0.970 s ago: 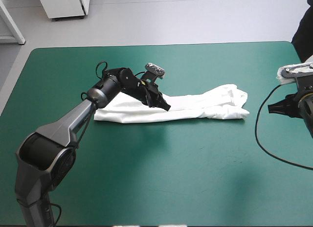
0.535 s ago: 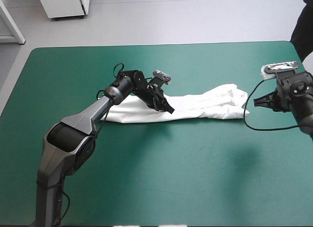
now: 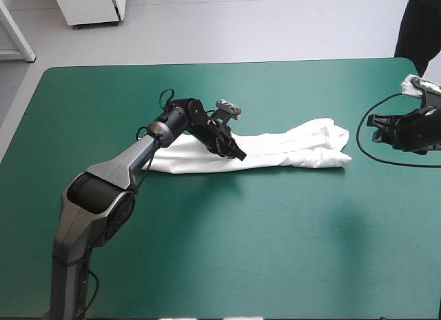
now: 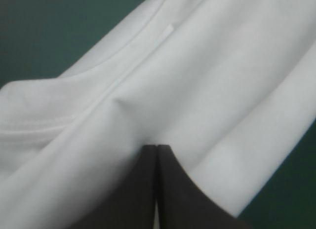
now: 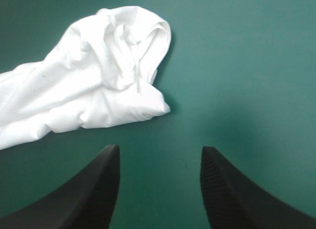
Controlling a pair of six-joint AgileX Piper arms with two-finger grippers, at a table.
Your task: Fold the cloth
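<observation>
White short-sleeved T-shirt (image 3: 289,149) lies on the teal-green-covered desk (image 3: 241,251), folded into a long narrow band. It runs left to right across the middle, a bit toward the far edge. Its right end is bunched and rumpled, its left end flatter.

Left end effector (image 3: 238,154), two black curved fin fingers, is down on the band's left-middle part, near the near edge. In the left wrist view the left end effector (image 4: 157,149) has its fingers pressed together in one pointed arch, with a thin white sliver between them. It is clamped on the T-shirt (image 4: 197,66), and creases in the fabric run in to the tip. Desk cover (image 4: 39,31) shows beyond the cloth.

Right end effector (image 3: 374,129) sits off the T-shirt's right end, near the desk's right edge, not touching the cloth. In the right wrist view the right end effector (image 5: 160,150) has its fingers well apart and nothing between them. The bunched end of the T-shirt (image 5: 89,86) lies ahead of it and to one side, on bare desk (image 5: 247,66).
</observation>
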